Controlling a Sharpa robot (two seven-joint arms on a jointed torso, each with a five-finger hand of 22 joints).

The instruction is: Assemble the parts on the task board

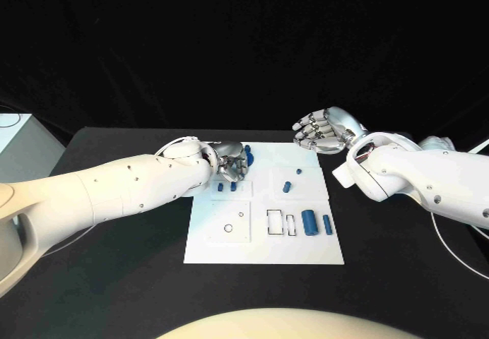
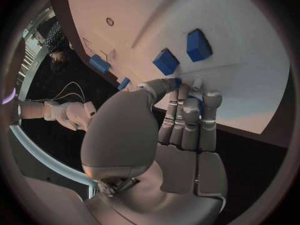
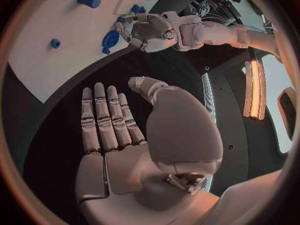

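The white task board (image 1: 260,247) lies in the middle of the black table. My left hand (image 1: 230,164) hovers over its far left corner with the fingers curled; the thumb and fingers (image 2: 187,110) are part open around a small blue part (image 2: 177,80), mostly hidden. Two blue blocks (image 1: 228,188) stand just beside that hand, also seen as blue blocks (image 2: 181,54). A blue cylinder (image 1: 287,187) and a small blue peg (image 1: 299,170) lie mid-board. A thick blue cylinder (image 1: 309,222) and a thin one (image 1: 327,224) lie at the right. My right hand (image 1: 324,131) floats beyond the far right corner, fingers straight, holding nothing.
The board shows a round hole (image 1: 228,228) and a rectangular outline (image 1: 276,222) on its near half. A white box (image 1: 22,145) stands at the table's left edge. Black table surface surrounds the board on all sides.
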